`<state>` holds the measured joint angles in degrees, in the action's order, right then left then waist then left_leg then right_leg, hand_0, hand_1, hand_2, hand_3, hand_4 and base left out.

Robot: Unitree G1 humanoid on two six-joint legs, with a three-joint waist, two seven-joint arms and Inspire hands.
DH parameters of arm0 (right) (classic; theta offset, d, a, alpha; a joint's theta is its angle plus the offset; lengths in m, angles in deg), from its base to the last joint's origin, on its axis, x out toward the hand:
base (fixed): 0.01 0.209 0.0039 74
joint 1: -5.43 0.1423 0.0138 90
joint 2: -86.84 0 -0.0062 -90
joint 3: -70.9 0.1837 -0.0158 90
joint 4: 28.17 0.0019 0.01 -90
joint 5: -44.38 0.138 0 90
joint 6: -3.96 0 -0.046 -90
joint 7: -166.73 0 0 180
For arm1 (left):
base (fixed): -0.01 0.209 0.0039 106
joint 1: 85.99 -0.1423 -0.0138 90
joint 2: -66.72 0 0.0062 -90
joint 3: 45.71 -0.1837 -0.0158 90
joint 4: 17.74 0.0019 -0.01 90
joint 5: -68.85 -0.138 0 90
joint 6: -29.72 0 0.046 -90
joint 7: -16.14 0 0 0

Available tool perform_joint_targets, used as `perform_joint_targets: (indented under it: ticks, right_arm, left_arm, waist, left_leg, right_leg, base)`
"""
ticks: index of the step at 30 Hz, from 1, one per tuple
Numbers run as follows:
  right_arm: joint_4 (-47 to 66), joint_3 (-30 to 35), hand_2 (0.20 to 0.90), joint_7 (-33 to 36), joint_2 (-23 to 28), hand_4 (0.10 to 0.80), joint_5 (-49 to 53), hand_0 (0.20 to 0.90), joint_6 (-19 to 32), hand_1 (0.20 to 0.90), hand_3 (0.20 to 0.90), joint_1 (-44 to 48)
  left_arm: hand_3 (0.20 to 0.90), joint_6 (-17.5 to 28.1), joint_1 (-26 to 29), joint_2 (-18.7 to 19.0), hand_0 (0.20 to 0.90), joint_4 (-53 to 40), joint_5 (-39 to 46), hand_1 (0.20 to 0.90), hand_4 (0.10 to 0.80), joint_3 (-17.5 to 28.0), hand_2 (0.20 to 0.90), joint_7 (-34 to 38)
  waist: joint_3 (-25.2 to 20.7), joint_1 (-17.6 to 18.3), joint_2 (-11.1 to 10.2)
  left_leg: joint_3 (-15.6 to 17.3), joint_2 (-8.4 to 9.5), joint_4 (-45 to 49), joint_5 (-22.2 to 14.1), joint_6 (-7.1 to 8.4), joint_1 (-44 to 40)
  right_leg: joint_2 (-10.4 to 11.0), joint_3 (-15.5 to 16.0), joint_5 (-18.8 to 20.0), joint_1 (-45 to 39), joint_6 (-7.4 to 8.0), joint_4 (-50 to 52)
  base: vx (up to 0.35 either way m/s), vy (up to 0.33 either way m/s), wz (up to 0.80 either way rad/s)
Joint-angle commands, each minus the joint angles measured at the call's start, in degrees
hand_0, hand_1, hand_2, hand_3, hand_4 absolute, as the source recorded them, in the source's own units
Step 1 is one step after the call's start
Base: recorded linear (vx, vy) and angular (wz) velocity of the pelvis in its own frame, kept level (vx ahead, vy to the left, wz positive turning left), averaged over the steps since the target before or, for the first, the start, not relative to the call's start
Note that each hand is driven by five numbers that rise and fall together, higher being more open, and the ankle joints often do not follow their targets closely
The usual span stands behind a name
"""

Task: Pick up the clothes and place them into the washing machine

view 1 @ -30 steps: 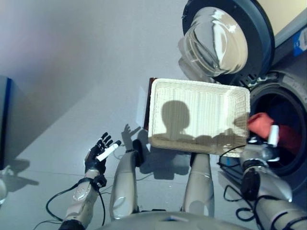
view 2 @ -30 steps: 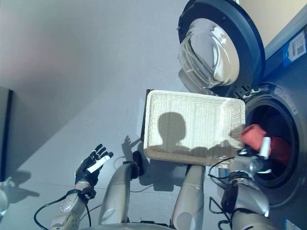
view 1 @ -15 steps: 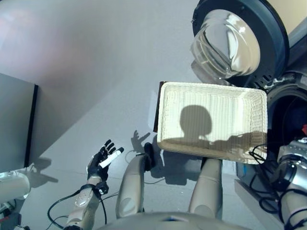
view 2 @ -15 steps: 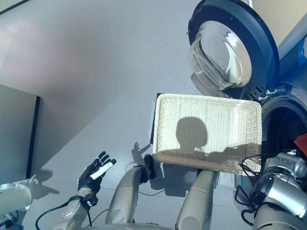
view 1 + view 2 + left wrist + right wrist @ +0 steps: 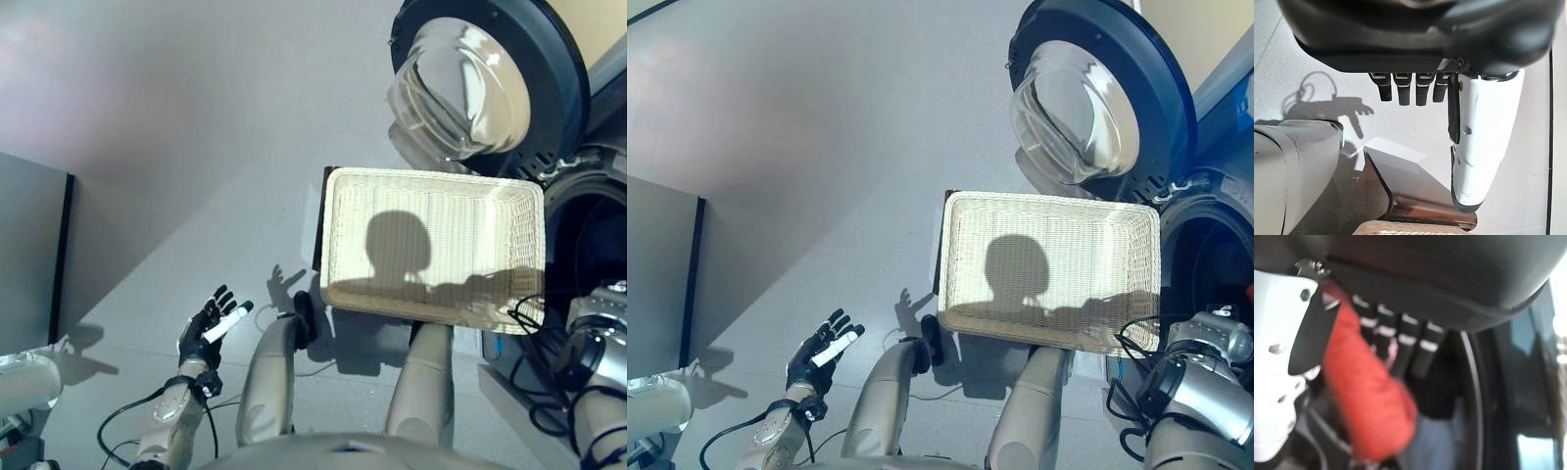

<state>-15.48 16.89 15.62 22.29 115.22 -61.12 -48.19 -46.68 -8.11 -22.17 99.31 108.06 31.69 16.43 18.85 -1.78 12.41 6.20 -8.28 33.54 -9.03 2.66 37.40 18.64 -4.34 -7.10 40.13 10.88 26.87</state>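
Observation:
The wicker basket rests on the dark brown box beside the washing machine and holds no clothes. The machine's drum opening is at the right, its round door swung open above. My right arm reaches toward the drum past the right edge of the eye views. In the right wrist view my right hand has a red cloth caught between the white-covered thumb and the fingers, inside the dark drum. A bit of red shows at the drum. My left hand hangs open and empty at lower left.
A grey cabinet stands at the far left, with a white rounded object below it. The left wrist view shows the box corner and grey floor past my left hand.
The camera has shifted since a second ago. My right hand with the red cloth has gone from the drum's mouth deeper in, mostly out of the eye views. The left hand is unchanged.

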Motion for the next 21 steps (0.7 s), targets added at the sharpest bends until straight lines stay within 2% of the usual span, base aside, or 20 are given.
perform_joint_targets:
  ticks: [1,9,13,17,18,21]
  right_arm:
    - [2.0,-2.9,0.900,-0.6,2.5,0.800,-2.5,0.900,5.4,0.900,0.900,-1.6]
    - [2.5,-4.1,0.900,-1.3,-1.8,0.800,-5.9,0.900,3.0,0.900,0.900,-5.2]
    - [3.5,-5.6,0.900,-2.6,-10.9,0.800,-8.2,0.900,1.8,0.900,0.900,-10.3]
    - [3.7,-6.3,0.900,-3.3,-15.2,0.800,-8.6,0.900,1.1,0.900,0.900,-12.3]
    - [3.4,-7.5,0.900,-4.3,-17.8,0.800,-9.1,0.900,0.1,0.900,0.900,-13.5]
    - [3.0,-10.3,0.900,-5.4,-20.8,0.800,-11.1,0.900,-1.5,0.900,0.900,-15.0]
  left_arm:
    - [0.900,3.5,-1.3,1.6,0.900,-0.7,1.8,0.900,0.800,1.4,0.900,0.6]
    - [0.900,3.5,-0.9,1.7,0.900,-1.4,2.4,0.900,0.800,1.4,0.900,-0.3]
    - [0.900,3.6,-0.8,0.7,0.900,-2.2,1.9,0.900,0.800,2.5,0.900,-0.3]
    - [0.900,3.4,-1.4,0.4,0.900,-2.7,1.4,0.900,0.800,3.0,0.900,-0.6]
    - [0.900,3.3,-1.3,-0.1,0.900,-3.1,1.4,0.900,0.800,3.2,0.900,-0.8]
    - [0.900,3.5,-1.2,-0.5,0.900,-3.1,1.1,0.900,0.800,3.8,0.900,-0.7]
  waist:
    - [-3.0,0.5,-1.6]
    - [-3.9,0.0,-3.5]
    - [-4.9,-0.1,-6.1]
    - [-5.3,-0.2,-7.1]
    - [-5.8,-0.4,-7.5]
    - [-6.3,-0.6,-8.3]
  left_leg:
    - [-4.1,-3.89,-3.9,0.6,4.55,-3.3]
    - [-4.4,-3.07,-9.2,2.7,4.97,-8.4]
    - [-4.6,-2.50,-14.1,4.9,5.29,-13.6]
    - [-4.7,-2.37,-17.5,6.3,5.54,-17.4]
    - [-4.7,-2.35,-18.7,6.8,5.69,-18.9]
    - [-4.8,-2.31,-20.7,7.4,5.80,-21.5]
  right_leg:
    - [1.3,3.9,5.8,-1.5,0.95,1.6]
    - [2.2,6.0,7.9,-8.7,1.51,-4.1]
    - [3.4,8.5,11.0,-16.6,2.27,-11.3]
    - [4.2,10.6,12.5,-21.8,2.87,-16.0]
    - [4.5,11.3,13.1,-23.7,3.02,-17.6]
    - [4.6,12.3,14.1,-26.6,3.29,-20.0]
  base:
    - [0.034,-0.017,0.07]
    - [0.051,-0.011,0.06]
    - [0.106,-0.030,0.07]
    - [0.106,-0.007,0.07]
    - [0.103,-0.014,0.10]
    - [0.094,-0.007,0.07]
